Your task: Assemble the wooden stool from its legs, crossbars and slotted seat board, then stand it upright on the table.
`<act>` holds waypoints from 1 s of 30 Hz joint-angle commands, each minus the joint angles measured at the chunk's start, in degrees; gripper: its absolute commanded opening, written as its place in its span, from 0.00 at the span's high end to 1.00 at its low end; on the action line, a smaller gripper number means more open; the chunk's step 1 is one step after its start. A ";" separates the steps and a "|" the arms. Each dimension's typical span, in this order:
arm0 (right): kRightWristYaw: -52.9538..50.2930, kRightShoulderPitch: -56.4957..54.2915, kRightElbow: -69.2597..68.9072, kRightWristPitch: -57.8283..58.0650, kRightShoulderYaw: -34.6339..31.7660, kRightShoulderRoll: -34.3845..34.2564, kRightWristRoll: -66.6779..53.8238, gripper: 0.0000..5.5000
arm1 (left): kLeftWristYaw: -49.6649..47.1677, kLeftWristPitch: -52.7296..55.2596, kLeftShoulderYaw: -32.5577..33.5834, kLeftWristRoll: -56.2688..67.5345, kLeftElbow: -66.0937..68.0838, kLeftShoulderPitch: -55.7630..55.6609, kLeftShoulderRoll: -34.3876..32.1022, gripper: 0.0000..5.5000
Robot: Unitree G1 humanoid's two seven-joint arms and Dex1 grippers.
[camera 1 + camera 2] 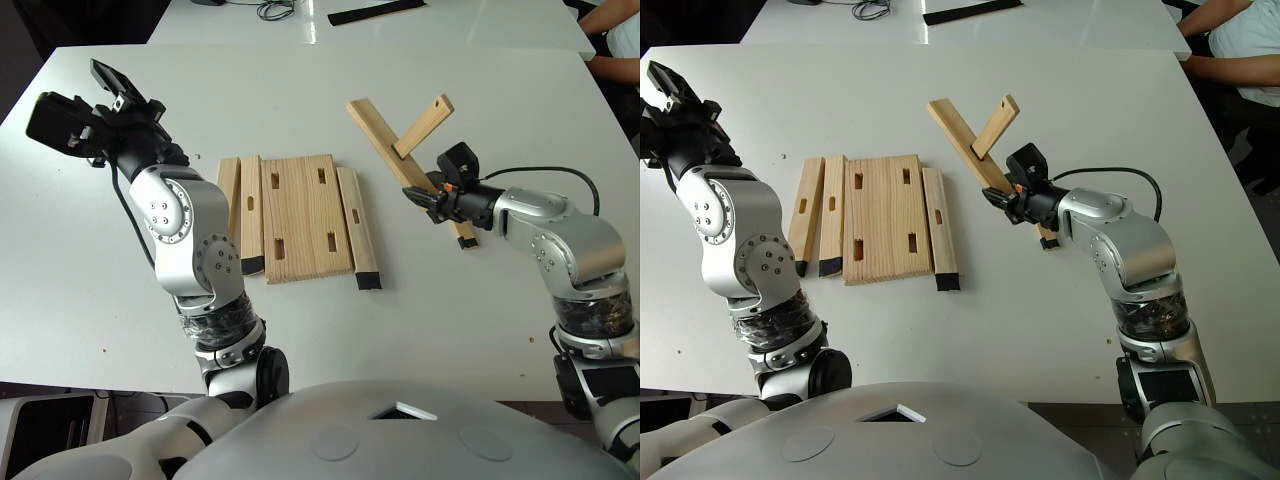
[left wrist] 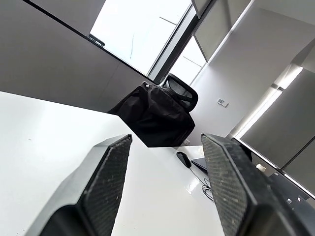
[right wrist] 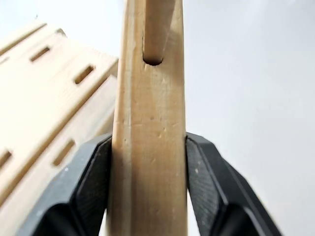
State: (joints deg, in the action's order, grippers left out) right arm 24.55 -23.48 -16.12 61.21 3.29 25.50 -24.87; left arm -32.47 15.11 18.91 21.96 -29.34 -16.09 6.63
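R gripper (image 1: 425,197) is clamped on the leg (image 1: 380,140). It's a long, flat bar of pale wood, held diagonal above the right side of the white table (image 1: 250,100). The black pads (image 3: 93,187) are pressed flat against both narrow edges, approx. mid-length. The leg's near end has a black cap and its far end points far-left. A shorter crossbar (image 1: 425,122) of the same pale wood branches off the leg and slants far-right. In the R wrist view its end sits in a round-ended slot in the leg's face. The grain is smooth w/ a few small dents.

Mid-table, the seat board (image 1: 298,217) lies flat. It's a rectangular plank panel w/ lengthwise grain and four small rectangular slots, two per side. Two more slotted legs (image 1: 240,210) lie side by side against its left edge. One further leg (image 1: 357,225) lies along its right edge. Their near ends are black-tipped. The held leg is well apart from this group, to the right.

L gripper (image 2: 167,147) is up at the far-left over bare table, away from all the wood. Its fingers (image 2: 110,172) are spread wide w/ nothing between them. The pads are black w/ a fine woven-looking texture and squared-off tips.
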 commanded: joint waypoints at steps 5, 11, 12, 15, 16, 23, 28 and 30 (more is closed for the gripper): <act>2.24 -11.33 10.37 3.45 -17.57 -9.96 -16.39 0.62 | 26.61 13.94 -1.80 28.35 4.58 -1.50 -8.57 0.50; 3.77 -9.46 4.44 5.83 -27.85 -11.14 -33.13 0.62 | 42.21 29.29 -1.23 45.91 11.58 -8.13 -22.02 0.32; 5.14 -9.02 3.93 5.84 -28.06 -10.45 -34.80 0.62 | 44.28 31.16 -0.56 47.91 13.91 -9.78 -24.24 0.32; 13.22 -9.60 4.95 4.25 -24.48 -6.01 -35.53 0.62 | 53.82 35.65 0.04 52.04 18.39 -15.35 -31.02 0.32; 16.22 -10.43 5.75 3.57 -22.95 -4.71 -35.27 0.62 | 56.36 37.14 0.06 53.54 19.53 -17.01 -32.53 0.32; 33.49 -13.41 10.46 -3.60 -12.66 4.13 -28.73 0.62 | 70.03 44.90 -3.02 58.08 21.03 -22.53 -38.81 0.32; 42.81 -15.00 11.55 -5.00 -8.29 9.26 -27.13 0.62 | 70.81 47.53 -3.54 58.36 22.34 -23.13 -40.61 0.32; 44.91 -15.66 12.30 -5.39 -7.32 10.14 -26.74 0.62 | 70.81 47.47 -3.68 58.47 22.03 -23.31 -40.13 0.32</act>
State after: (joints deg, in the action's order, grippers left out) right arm 67.31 -37.38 -4.35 56.75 -4.96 34.18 -52.50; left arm 38.04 61.89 15.99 79.99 -6.83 -38.00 -33.36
